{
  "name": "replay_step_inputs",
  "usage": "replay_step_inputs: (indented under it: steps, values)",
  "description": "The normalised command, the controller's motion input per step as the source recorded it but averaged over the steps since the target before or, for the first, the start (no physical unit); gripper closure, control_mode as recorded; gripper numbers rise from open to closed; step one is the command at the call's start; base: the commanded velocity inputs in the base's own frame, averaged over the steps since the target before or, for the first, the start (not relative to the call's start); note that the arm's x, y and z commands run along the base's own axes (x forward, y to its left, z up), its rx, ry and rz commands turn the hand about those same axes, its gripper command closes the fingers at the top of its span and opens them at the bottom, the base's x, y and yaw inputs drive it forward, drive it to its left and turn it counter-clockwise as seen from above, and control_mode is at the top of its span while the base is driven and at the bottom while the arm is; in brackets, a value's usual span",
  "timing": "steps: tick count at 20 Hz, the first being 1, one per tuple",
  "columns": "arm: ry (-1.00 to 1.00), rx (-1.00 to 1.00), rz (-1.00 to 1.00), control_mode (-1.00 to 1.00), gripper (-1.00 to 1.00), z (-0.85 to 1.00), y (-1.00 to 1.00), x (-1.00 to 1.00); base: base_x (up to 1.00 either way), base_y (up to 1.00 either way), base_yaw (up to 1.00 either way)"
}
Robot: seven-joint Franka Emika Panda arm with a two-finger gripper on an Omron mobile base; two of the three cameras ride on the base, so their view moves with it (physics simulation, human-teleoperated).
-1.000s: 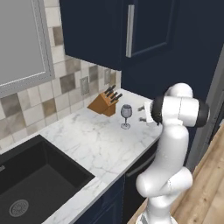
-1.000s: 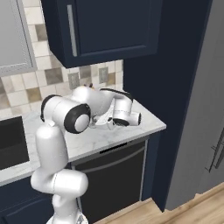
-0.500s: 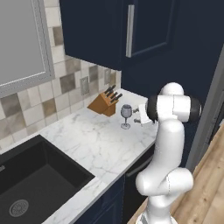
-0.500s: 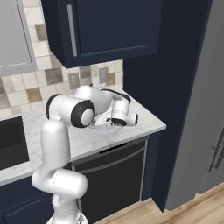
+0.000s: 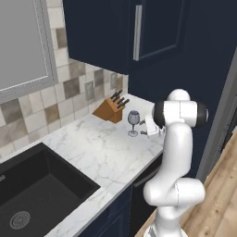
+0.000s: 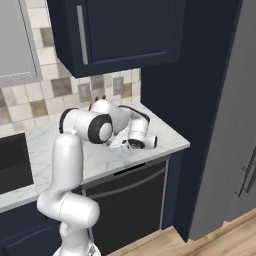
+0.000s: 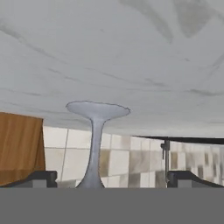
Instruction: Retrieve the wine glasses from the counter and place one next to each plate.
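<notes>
Hand view: the small clear stemmed wine glass (image 7: 97,140) stands on the white veined marble counter (image 7: 144,65), its thin stem centred between the gripper's (image 7: 107,178) spread fingertips. Best closed gently on the stem, before lifting straight off beside the wooden knife block (image 5: 109,110).

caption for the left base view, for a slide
Gripper reaches toward a wine glass standing on the marble counter beside a knife block.

Wine glass (image 7: 96,131) bowl — cut off — behind the bottom band.
</notes>
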Motion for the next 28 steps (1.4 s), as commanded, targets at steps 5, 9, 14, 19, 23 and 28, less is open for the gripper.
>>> replay_step_inputs:
  steps: [5,9,14,19,23,28]
  values:
    - [0.0,0.0,0.0,-1.0,-1.0,-0.13,0.16,0.1,0.0,0.0,0.0]
    - [0.0,0.0,0.0,-1.0,-1.0,-0.11,0.31,0.19,0.0,0.0,0.0]
    - [0.01,0.0,0.0,-1.0,-1.0,-0.12,0.32,0.1,0.0,0.0,0.0]
    - [0.01,0.0,0.0,-1.0,-1.0,-0.12,0.29,0.14,0.0,0.0,0.0]
    - [0.0,0.0,-0.01,-1.0,-1.0,-0.02,0.2,0.16,0.0,0.0,0.0]
    - [0.0,0.0,-0.01,-1.0,1.0,0.0,0.1,0.11,0.0,0.0,0.0]
